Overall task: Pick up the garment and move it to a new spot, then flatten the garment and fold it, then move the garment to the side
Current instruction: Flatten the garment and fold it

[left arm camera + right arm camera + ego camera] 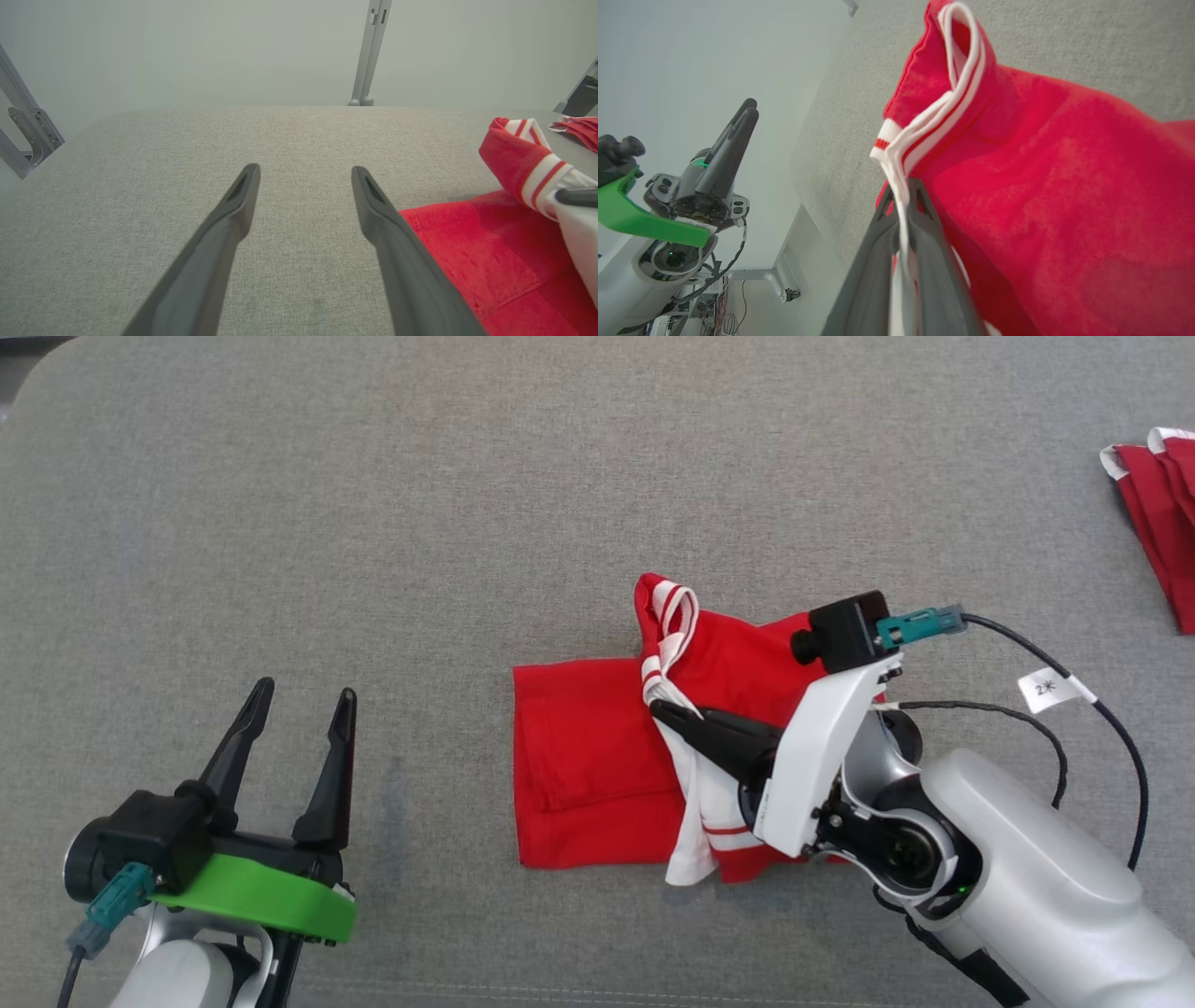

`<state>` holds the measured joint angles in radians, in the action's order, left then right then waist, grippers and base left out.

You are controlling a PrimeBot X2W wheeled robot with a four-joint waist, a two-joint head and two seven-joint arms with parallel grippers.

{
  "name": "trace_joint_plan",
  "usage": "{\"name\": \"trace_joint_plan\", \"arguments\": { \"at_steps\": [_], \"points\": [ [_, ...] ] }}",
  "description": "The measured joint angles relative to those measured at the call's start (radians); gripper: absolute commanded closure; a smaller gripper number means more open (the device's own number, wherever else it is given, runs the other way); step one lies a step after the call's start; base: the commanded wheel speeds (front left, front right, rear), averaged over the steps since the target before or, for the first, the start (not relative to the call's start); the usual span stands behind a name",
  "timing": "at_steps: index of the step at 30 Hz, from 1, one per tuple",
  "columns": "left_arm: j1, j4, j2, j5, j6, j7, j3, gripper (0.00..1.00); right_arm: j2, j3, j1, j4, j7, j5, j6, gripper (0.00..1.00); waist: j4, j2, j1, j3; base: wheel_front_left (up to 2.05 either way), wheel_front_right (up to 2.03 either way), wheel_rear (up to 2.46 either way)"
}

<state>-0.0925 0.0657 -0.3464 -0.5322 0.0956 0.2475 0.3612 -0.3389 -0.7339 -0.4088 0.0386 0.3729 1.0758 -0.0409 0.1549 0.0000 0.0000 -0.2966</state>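
Closest in, at the lower left, the left claw (306, 689) has its two dark fingers spread wide, pointing out over the bare grey surface (373, 504) and well apart from the garment (579, 756). A green bracket (261, 896) wraps its wrist.

Over on the right, the right claw (665, 709) reaches in from the lower right corner, its fingers pressed together on the garment's white, red-striped trim (924, 126) — the right wrist view shows that band running straight down between the two fingers.

The garment itself is red and lies on the surface a little right of centre. Its left part rests flat, with a folded layer showing along the lower edge. Around the claw the cloth bunches up, and a loop of trim stands above the fingertips.

A black cable (1111, 728) with a white tag (1050, 691) trails from the right wrist. Off at the far right edge sits another red cloth (1158, 513) — well apart from the garment.
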Motion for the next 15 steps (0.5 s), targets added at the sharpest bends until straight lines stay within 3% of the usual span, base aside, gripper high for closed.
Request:
{"name": "trace_joint_plan", "arguments": {
  "at_steps": [4,15],
  "points": [
    [-0.014,-0.019,0.020,0.000,0.000,0.000,0.009,0.00,0.050,-0.036,-0.024,-0.051,0.000,-0.030,-0.022,1.00,0.025,0.0000,0.0000,-0.012,0.00,0.00,0.00],
    [-0.021,-0.056,0.025,0.000,0.000,0.000,0.011,0.00,0.158,-0.078,-0.097,-0.161,-0.012,-0.055,-0.025,1.00,0.054,0.0000,0.0000,-0.026,0.00,0.00,0.00]
  ]
}}
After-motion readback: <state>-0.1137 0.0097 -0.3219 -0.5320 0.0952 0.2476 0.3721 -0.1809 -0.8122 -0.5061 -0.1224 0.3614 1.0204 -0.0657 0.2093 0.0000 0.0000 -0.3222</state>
